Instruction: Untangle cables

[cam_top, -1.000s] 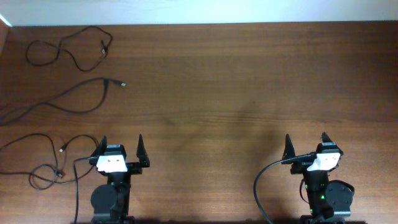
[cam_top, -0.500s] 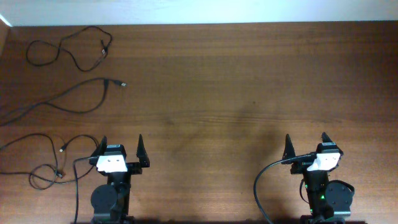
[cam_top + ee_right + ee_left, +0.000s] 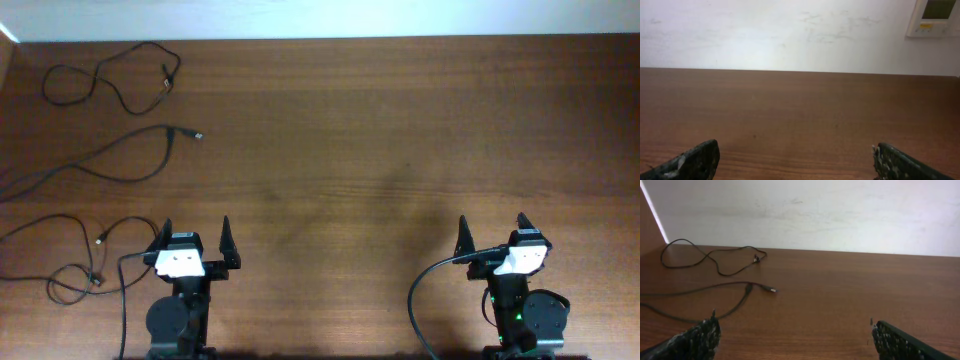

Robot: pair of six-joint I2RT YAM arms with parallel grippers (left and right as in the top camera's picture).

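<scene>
- A brown wooden table [image 3: 400, 130] fills the overhead view, with a white wall [image 3: 300, 15] along its far edge.
- All three task cords lie apart from one another on the left part of the table, none of them held.
- The far cable [image 3: 165, 82] sits in the far left corner, near the wall, in loose open curves with one plug end at its right side.
- The middle cable [image 3: 180, 129] comes in from the left edge and runs rightward. Its small light-tipped plug points toward the table's centre, and a slack bend hangs back under it.
- The near cable [image 3: 92, 275] lies at the near left, just beside the left arm. It crosses over itself in a loose loop, and one strand runs off the left edge.
- The left gripper [image 3: 196, 225] is raised at the near edge, its jaws spread wide and empty. The left wrist view shows bare wood between the two fingers, with the far and middle cables well ahead.
- The right gripper [image 3: 492, 220] sits at the near right, well apart from every cable. Its jaws are also spread wide, with nothing between them.
- A thicker black arm wire [image 3: 415, 290] curves down beside the right arm.
- The right wrist view shows only bare wood, the wall and a small pale wall panel [image 3: 937, 17] at upper right.
</scene>
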